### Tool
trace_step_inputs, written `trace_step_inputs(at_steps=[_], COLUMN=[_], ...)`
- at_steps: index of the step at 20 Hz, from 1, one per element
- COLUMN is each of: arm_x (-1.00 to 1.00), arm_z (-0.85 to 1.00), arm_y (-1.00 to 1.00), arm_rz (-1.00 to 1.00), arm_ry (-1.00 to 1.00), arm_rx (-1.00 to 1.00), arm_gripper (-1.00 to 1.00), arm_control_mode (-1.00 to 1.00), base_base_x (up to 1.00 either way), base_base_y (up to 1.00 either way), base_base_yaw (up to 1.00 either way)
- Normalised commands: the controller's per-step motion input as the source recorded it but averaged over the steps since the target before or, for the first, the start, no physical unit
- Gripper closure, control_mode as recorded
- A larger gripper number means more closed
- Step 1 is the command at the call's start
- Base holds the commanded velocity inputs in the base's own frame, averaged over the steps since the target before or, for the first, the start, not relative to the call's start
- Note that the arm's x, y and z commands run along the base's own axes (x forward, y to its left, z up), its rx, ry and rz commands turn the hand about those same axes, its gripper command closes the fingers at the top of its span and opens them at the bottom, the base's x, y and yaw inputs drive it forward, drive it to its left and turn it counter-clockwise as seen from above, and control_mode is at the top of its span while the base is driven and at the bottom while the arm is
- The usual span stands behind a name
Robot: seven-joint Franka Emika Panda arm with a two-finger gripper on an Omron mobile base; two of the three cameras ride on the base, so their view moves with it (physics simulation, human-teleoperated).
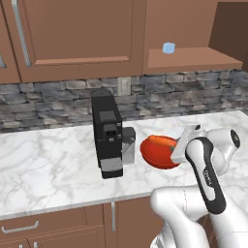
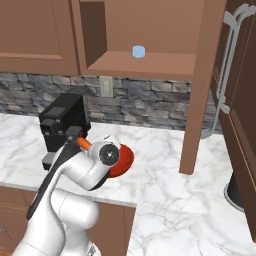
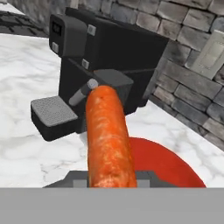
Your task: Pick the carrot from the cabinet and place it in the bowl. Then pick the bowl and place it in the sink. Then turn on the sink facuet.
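Left to right from the coffee machine [image 1: 107, 135] on the marble worktop [image 1: 43, 164]: just right of it sits the red bowl [image 1: 157, 152]. Over the bowl the end effector [image 1: 175, 145] is clamped on the carrot [image 3: 107, 135], pointing toward the machine.

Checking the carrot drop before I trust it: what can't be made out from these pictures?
- Gripper fingertips: hand view, hidden by the carrot and the bottom edge.
- Whether the carrot touches the bowl: left base view, the arm covers the bowl's right side.
- Most of the bowl: right base view, behind the arm.
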Motion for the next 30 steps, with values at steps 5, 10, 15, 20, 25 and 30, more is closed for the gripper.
trace_step_inputs(at_steps=[5,10,15,20,25,30], arm_x=[0.30,0.31,0.54,0.40,0.34,0.27], arm_z=[-0.09,-0.22,-0.64,-0.64,-0.45,-0.25], arm_y=[-0.53,-0.24,0.00,-0.03,-0.03,0.00], arm_rz=[0.00,0.00,0.00,0.00,0.00,0.00], arm_ry=[0.01,0.03,0.12,0.07,0.03,0.00], arm_rx=[0.01,-0.01,-0.07,-0.03,-0.01,-0.01], arm_gripper=[1.00,1.00,1.00,1.00,1.00,1.00], arm_control_mode=[-1.00,-1.00,-1.00,-1.00,-1.00,-1.00], base_base_x=[0.00,0.00,0.00,0.00,0.00,0.00], base_base_y=[0.00,0.00,0.00,0.00,0.00,0.00], base_base_yaw=[0.00,0.00,0.00,0.00,0.00,0.00])
